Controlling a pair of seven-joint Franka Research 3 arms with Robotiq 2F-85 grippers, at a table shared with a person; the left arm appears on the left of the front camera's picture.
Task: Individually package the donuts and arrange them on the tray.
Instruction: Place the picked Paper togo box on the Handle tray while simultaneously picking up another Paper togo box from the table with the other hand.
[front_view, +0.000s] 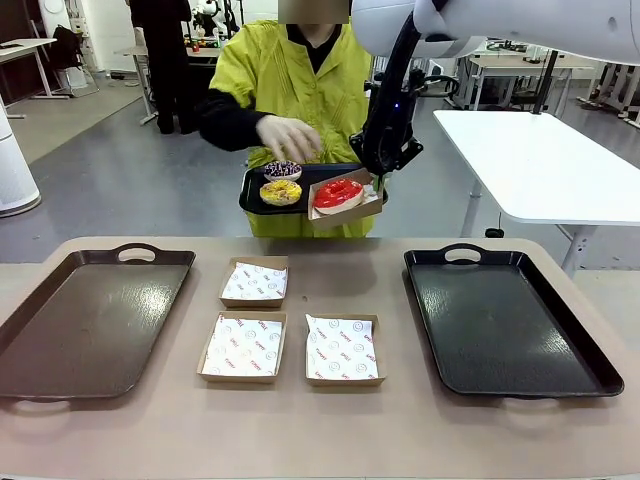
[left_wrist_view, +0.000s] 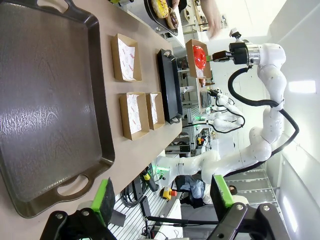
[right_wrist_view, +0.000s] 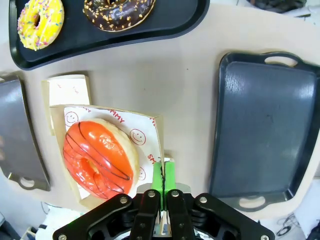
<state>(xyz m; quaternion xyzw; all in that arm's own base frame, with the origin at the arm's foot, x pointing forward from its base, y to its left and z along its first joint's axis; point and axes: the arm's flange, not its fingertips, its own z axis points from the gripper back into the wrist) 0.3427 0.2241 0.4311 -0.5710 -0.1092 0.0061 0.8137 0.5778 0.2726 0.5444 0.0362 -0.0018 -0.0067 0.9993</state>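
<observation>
Right gripper (right_wrist_view: 163, 176): jaws pinched shut on one side wall of a paper-lined cardboard box (front_view: 343, 213) carrying the red donut (right_wrist_view: 107, 145). Reference for all places: the black tray (front_view: 505, 330) on the table's right half. Gripper and box hang high in the air off that tray's left long side, toward its far end. Key relation: the box sticks out sideways from the fingers, with the donut on the side away from the black tray. In the right wrist view the load lies on one side of the pads and the black tray on the other. The gripped wall runs roughly parallel to the tray's long axis. The hold is at the edge only, and the donut sits flat on the liner. Judgement: if the black tray is the target, set-down needs a sideways carry toward it, then a descent with the box lifted clear over the raised rim. The risk is sag or slip of the overhanging box. Farther from the black tray, toward the person, is a held-up serving tray (front_view: 247, 190) with a yellow sprinkled donut (front_view: 281, 192) and a chocolate sprinkled donut (front_view: 282, 170). The person's hand (front_view: 288, 137) is above them. Three empty lined boxes (front_view: 240, 380) lie on the table left of the black tray. Left gripper (left_wrist_view: 162, 197): jaws wide, empty, well apart from the black tray, off to the side of a brown tray (front_view: 90, 320) beyond those boxes. The right arm is the nearer one.
</observation>
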